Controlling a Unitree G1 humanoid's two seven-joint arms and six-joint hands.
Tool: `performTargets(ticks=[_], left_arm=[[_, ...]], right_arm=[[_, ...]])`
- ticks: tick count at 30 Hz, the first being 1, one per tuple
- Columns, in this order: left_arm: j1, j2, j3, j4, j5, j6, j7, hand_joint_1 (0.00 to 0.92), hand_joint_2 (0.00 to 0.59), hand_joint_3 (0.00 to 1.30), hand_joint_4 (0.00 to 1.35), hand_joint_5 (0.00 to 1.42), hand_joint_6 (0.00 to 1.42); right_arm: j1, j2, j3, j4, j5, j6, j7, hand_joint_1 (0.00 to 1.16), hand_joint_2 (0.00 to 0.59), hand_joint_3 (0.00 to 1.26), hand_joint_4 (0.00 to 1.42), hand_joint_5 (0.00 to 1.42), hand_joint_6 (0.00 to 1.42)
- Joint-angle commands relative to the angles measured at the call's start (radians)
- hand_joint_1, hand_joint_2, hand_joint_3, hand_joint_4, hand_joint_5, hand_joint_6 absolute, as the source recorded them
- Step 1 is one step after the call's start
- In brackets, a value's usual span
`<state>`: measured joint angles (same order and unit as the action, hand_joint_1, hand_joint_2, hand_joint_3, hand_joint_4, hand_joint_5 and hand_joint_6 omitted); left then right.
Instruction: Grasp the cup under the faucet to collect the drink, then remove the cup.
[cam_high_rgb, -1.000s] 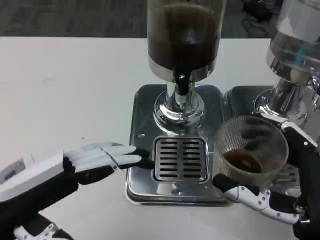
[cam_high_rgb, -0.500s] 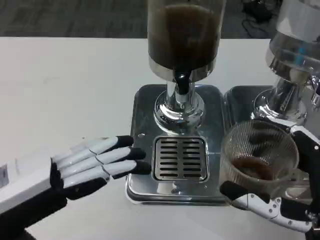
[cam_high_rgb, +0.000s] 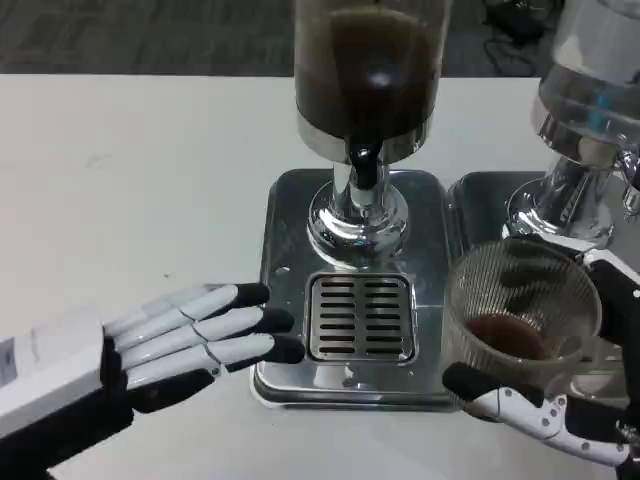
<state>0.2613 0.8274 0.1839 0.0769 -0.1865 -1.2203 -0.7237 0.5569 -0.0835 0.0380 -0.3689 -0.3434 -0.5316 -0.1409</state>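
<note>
— What's changed at the drink dispenser (cam_high_rgb: 365, 120) on the tabletop (cam_high_rgb: 130, 180)?

— The right hand (cam_high_rgb: 545, 415) has carried the cup (cam_high_rgb: 520, 320), holding some dark drink, clear of the drip grate (cam_high_rgb: 360, 318); the left hand (cam_high_rgb: 190, 335), fingers spread and empty, has drawn back slightly. Removal looks nearly done.

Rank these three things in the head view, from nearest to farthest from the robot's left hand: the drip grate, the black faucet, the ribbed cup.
From the left hand:
1. Drip grate, just right of the fingertips, in the steel tray.
2. Black faucet, up and to the right, under the dark drink tank.
3. Ribbed cup, far right, held by the right hand.
</note>
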Motion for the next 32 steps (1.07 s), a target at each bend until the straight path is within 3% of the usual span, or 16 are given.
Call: performTargets(ticks=[1,32], left_arm=[[0.002,0.033,-0.009,-0.017,0.002,-0.002,0.014,0.000,0.034,0.13,0.00,0.00,0.04],[0.002,0.034,-0.016,-0.023,-0.008,0.026,0.017,0.000,0.034,0.14,0.00,0.00,0.04]], right_arm=[[0.000,0.010,-0.002,-0.039,0.029,-0.008,0.003,1.05,0.062,0.92,1.08,1.20,1.42],[-0.017,0.014,0.003,-0.036,0.043,0.000,0.019,1.04,0.061,0.93,1.10,1.22,1.42]])
